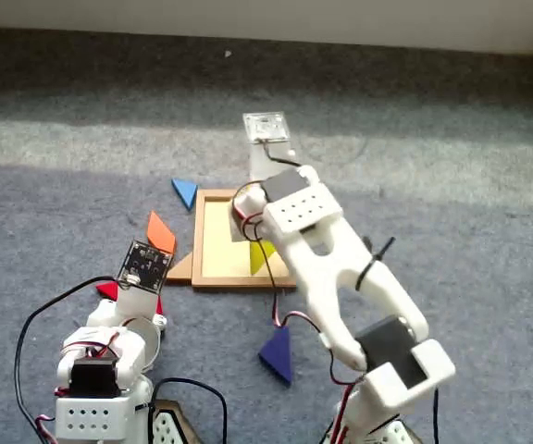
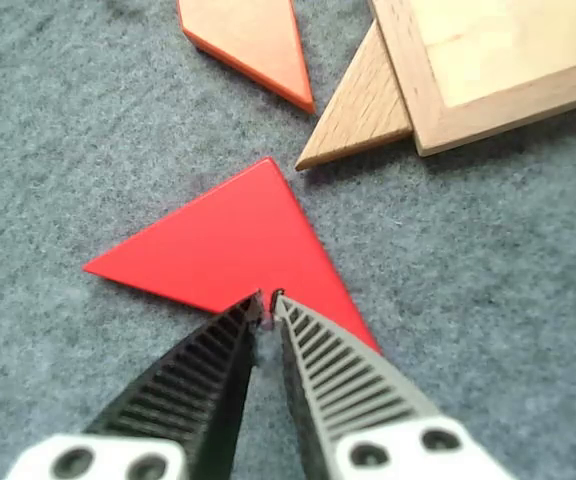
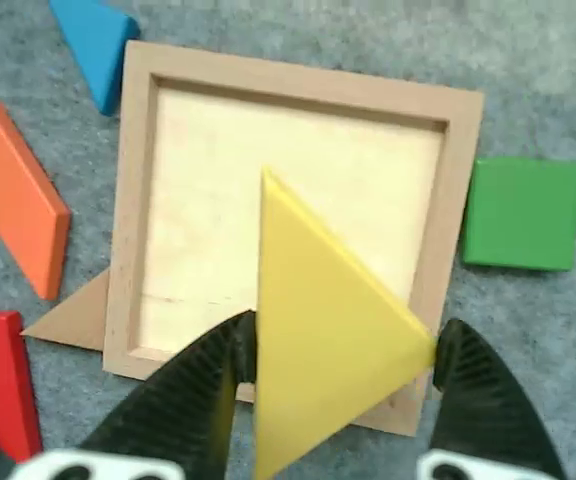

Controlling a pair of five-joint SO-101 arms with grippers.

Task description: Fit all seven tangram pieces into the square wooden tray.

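- Right hand [image 3: 340, 345] clamps flat yellow wooden triangle [image 3: 308, 300] over square wooden tray [image 3: 298, 78].
- Left hand [image 2: 268, 300] pinched closed, empty, tips at flat red wooden triangle [image 2: 223, 250] near tray.

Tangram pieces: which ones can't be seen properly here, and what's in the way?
- Yellow triangle: high view, mostly under the right arm; whether it touches the tray floor is unclear.
- Red triangle: high view, largely behind the left arm at its wrist.
- Orange piece: left wrist view, cut off by the edge.
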